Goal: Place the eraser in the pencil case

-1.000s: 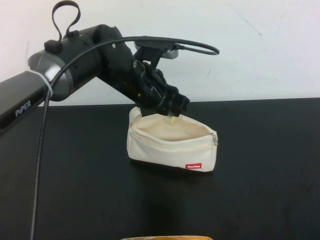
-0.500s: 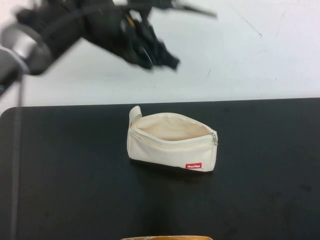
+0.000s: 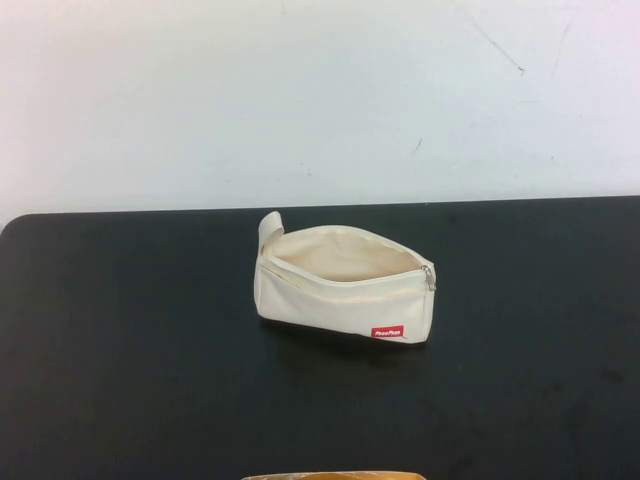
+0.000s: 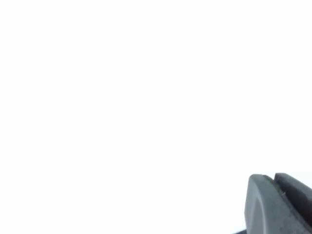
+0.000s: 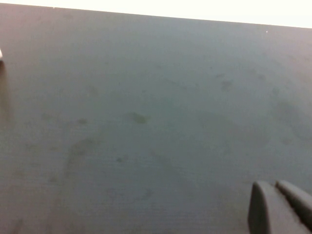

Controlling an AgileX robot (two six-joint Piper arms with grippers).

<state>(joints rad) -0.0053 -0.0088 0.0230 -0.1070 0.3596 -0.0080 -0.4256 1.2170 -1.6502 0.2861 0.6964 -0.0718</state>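
Observation:
The pencil case (image 3: 340,297) is a cream-white zip pouch standing on the black table (image 3: 130,350), its mouth open upward. It has a red label (image 3: 387,331), a zipper pull (image 3: 430,278) and an end tab (image 3: 268,230). The eraser is not visible in any view. Neither gripper shows in the high view. In the left wrist view, my left gripper (image 4: 272,178) points at a white wall, its fingers together and empty. In the right wrist view, my right gripper (image 5: 273,185) hangs over bare black table, its fingers together and empty.
A tan-yellow object (image 3: 335,476) peeks in at the front edge of the table in the high view. A white wall rises behind the table's far edge.
My left arm was at the pouch's open mouth a second ago. It then lifted up and to the left and has now left the high view. The pouch has not moved.

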